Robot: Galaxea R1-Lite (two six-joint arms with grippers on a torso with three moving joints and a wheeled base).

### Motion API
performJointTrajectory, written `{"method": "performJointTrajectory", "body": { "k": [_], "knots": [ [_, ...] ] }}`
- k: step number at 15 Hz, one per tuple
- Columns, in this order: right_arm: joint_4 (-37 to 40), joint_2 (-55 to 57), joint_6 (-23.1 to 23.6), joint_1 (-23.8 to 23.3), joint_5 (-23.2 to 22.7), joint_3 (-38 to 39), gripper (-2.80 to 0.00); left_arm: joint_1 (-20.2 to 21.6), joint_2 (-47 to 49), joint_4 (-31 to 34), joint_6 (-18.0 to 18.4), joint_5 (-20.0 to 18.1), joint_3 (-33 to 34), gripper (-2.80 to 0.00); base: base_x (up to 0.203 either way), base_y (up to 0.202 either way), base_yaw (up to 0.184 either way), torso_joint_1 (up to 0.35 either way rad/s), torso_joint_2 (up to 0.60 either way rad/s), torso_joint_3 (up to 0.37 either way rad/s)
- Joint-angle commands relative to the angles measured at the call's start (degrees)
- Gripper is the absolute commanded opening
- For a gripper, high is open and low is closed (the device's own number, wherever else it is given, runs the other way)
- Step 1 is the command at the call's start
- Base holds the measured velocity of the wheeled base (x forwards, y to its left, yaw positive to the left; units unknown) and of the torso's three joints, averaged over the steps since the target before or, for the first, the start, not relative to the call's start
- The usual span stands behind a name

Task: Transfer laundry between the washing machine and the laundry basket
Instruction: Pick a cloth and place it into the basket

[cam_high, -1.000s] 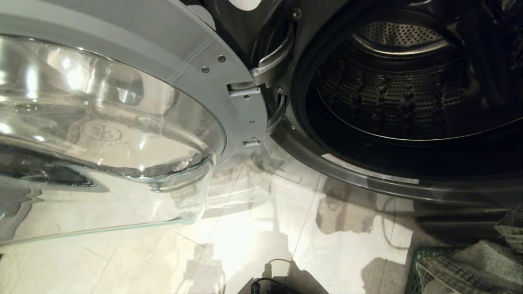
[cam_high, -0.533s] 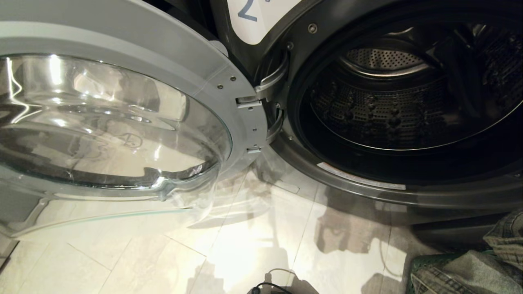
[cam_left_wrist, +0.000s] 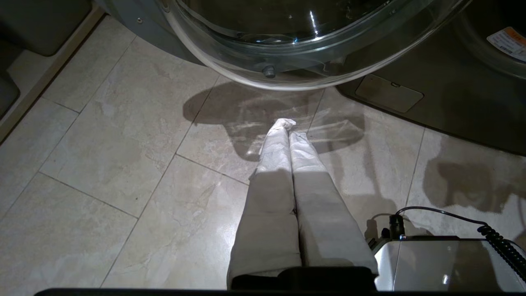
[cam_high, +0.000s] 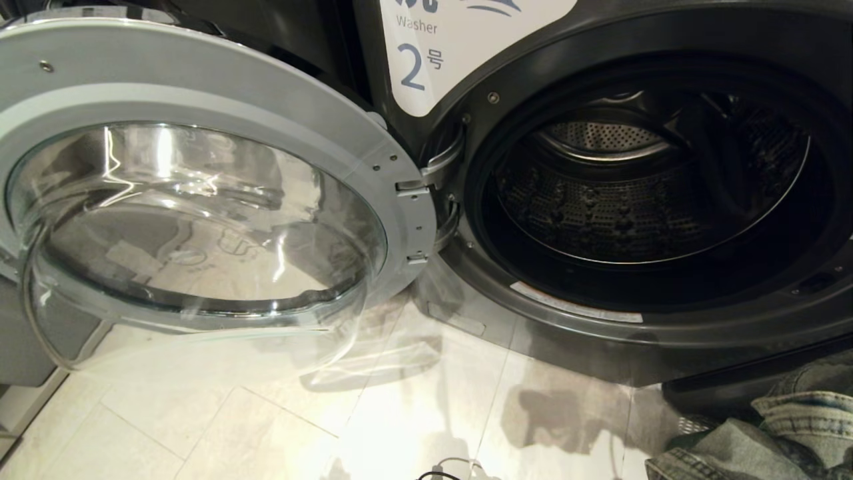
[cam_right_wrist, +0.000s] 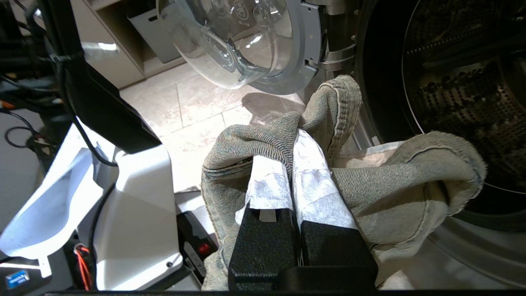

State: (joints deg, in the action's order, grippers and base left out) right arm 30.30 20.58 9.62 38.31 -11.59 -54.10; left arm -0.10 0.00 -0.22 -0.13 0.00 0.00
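The washing machine [cam_high: 640, 320], labelled 2, stands with its door swung wide to the left. Its drum [cam_high: 620, 213] is dark, with no cloth showing inside. My right gripper [cam_right_wrist: 294, 137] is shut on the faded grey-green denim garment [cam_right_wrist: 394, 185], just in front of the drum's mouth. The same garment [cam_high: 766, 433] bunches at the lower right corner of the head view. A small holed bit of the laundry basket [cam_high: 695, 424] peeks out beside it. My left gripper [cam_left_wrist: 287, 125] hangs shut and empty over the floor tiles below the door.
The open door [cam_high: 393, 160] with its bulging glass bowl [cam_high: 200, 220] takes up the left of the head view. My white base [cam_right_wrist: 131, 213] with a coiled cable [cam_left_wrist: 489, 238] sits close by. A grey bin [cam_right_wrist: 152, 28] stands in a shelf behind the door.
The head camera has tilted up, so the whole scene has slid down and the label 2 has come fully into view. The basket has dropped nearly out of frame. The left arm has not moved.
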Motion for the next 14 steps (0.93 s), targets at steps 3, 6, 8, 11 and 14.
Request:
{"method": "performJointTrajectory", "body": {
  "k": [3,6,8,11,14],
  "knots": [
    [0.2,0.3,1.6,-2.0,1.1,2.8,-2.8,0.0,0.1,-0.1,0.0,0.0,0.0,-2.8,0.0,0.0,0.0,0.0,0.0,0.197],
    [0.1,0.2,1.8,-5.4,1.3,5.1,-2.8,0.0,0.1,0.0,0.0,0.0,0.0,-2.8,0.0,0.0,0.0,0.0,0.0,0.201],
    [0.0,0.2,2.9,-8.2,1.3,6.5,-2.8,0.0,0.1,0.0,0.0,0.0,0.0,-2.8,0.0,0.0,0.0,0.005,0.0,0.203],
    [0.0,0.2,3.1,-10.5,1.3,7.4,-2.8,0.0,0.1,-0.1,0.0,0.0,0.0,-2.8,0.0,0.0,0.0,0.003,0.0,0.195],
    [0.0,0.4,2.9,-11.3,1.3,7.6,-2.8,0.0,0.1,0.0,-0.3,0.0,0.0,-2.8,0.0,0.0,0.0,0.001,0.0,0.204]
  ]
}}
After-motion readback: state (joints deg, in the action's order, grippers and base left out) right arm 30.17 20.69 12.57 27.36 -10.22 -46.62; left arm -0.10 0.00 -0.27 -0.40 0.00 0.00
